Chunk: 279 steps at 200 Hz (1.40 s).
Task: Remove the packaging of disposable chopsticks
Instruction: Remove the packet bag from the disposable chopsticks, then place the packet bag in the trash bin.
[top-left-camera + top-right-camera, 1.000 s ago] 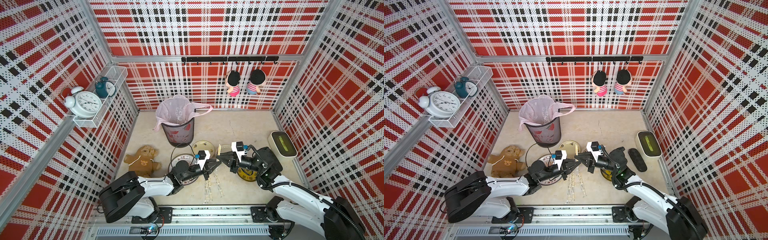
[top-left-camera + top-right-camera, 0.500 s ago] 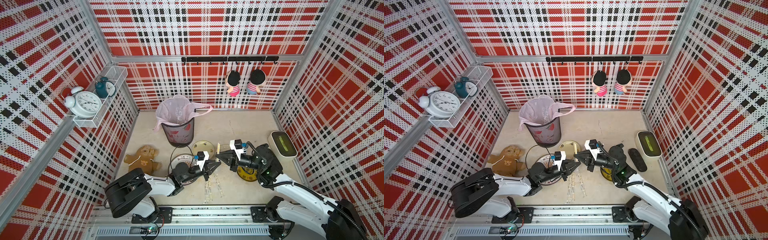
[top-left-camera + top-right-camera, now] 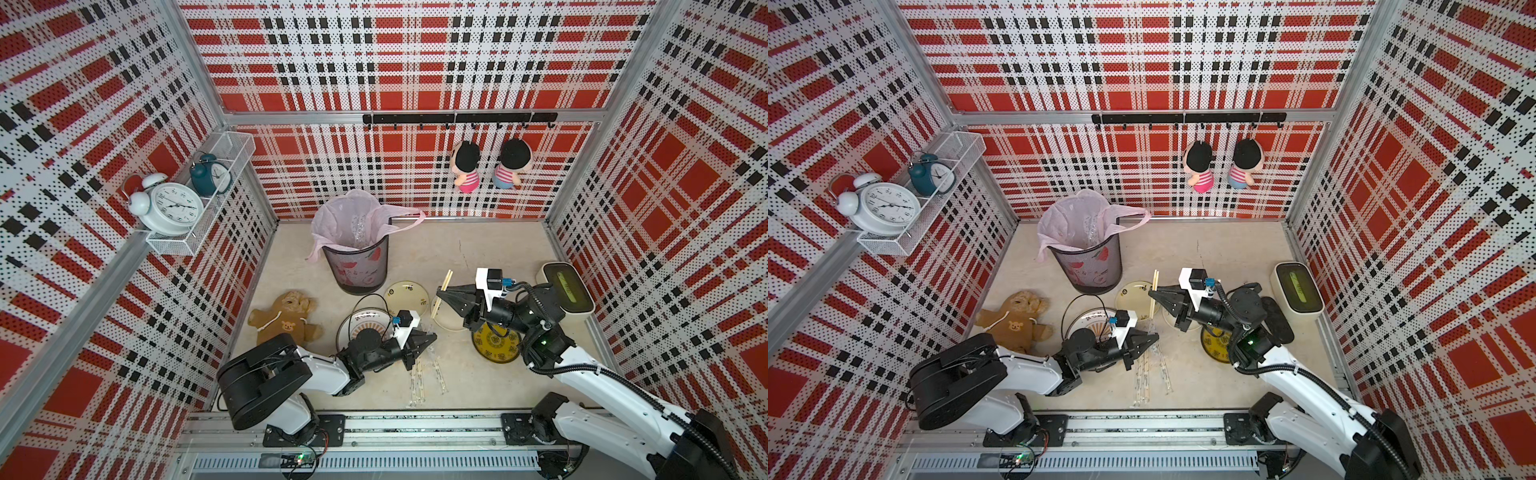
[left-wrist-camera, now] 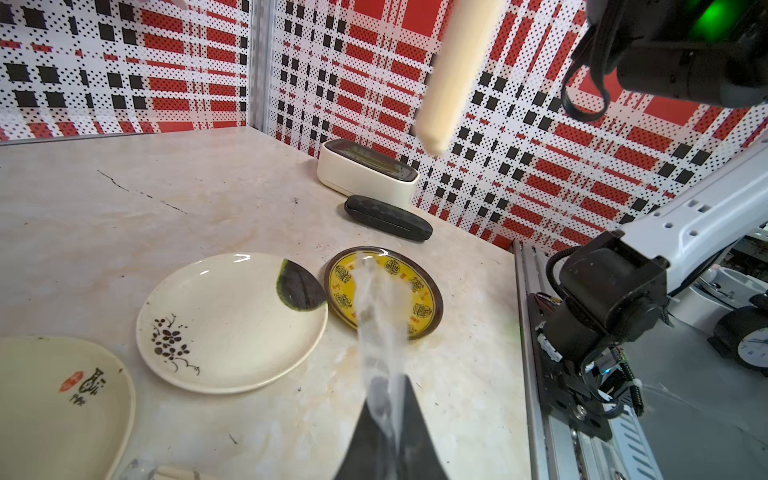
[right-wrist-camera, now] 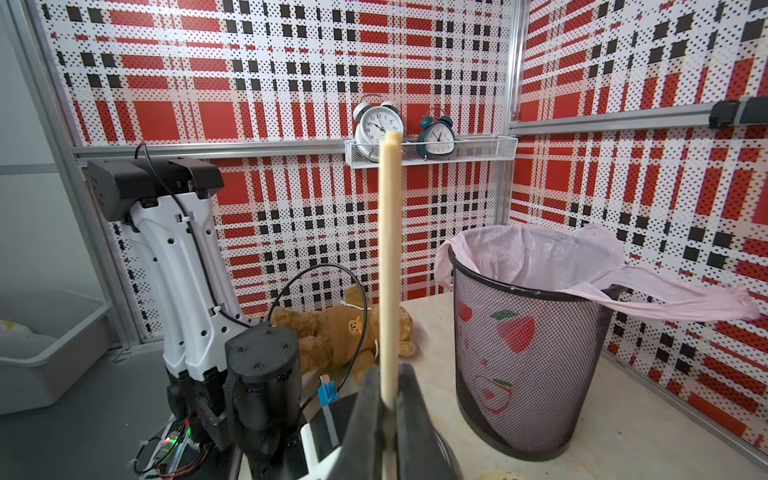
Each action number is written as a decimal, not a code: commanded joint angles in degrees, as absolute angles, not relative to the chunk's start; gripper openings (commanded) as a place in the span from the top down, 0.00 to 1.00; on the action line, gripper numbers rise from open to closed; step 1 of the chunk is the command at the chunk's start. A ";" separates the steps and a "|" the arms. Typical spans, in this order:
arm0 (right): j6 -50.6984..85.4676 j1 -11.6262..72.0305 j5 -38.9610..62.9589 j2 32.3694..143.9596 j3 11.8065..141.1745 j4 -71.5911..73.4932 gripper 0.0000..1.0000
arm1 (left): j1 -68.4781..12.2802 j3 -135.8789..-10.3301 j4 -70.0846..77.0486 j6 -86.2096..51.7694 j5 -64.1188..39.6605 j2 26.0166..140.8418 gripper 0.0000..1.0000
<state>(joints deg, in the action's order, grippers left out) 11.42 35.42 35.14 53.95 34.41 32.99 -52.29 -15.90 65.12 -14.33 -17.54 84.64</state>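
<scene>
One pair is already free. The right gripper [image 3: 440,295] is closed on the bare chopsticks [image 3: 446,279], thin, straight, pale wooden sticks. At its 7 o'clock, the left gripper [image 3: 430,340] pinches the empty sleeve [image 4: 380,316], clear and crinkly. Apparently several wrapped pairs [image 3: 417,382] lie at its 6 o'clock, still unopened.

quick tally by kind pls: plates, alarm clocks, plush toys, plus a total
plates: 4 (yellow plate, flowered plate, cream plate, printed plate)
alarm clocks: 2 (white clock, teal clock)
plush toys: 3 (bear, pink-striped doll, blue-striped doll)
total: 9
</scene>
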 commanded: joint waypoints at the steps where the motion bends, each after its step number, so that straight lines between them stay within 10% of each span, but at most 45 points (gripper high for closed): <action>1: 10.37 34.77 29.54 51.98 33.85 30.30 1.00 | -50.78 -15.81 61.31 -14.94 -16.46 79.19 0.93; 87: 16.25 34.45 5.18 44.13 28.03 12.16 1.00 | -45.32 -34.69 26.97 -15.41 16.01 55.95 0.95; 190: 16.38 30.78 6.25 40.05 25.36 5.75 1.00 | -30.36 -80.24 -3.86 -12.58 34.32 85.38 1.00; 279: 16.72 30.66 7.57 40.61 23.82 7.86 1.00 | -19.45 -86.40 -9.23 -15.11 33.66 98.95 0.98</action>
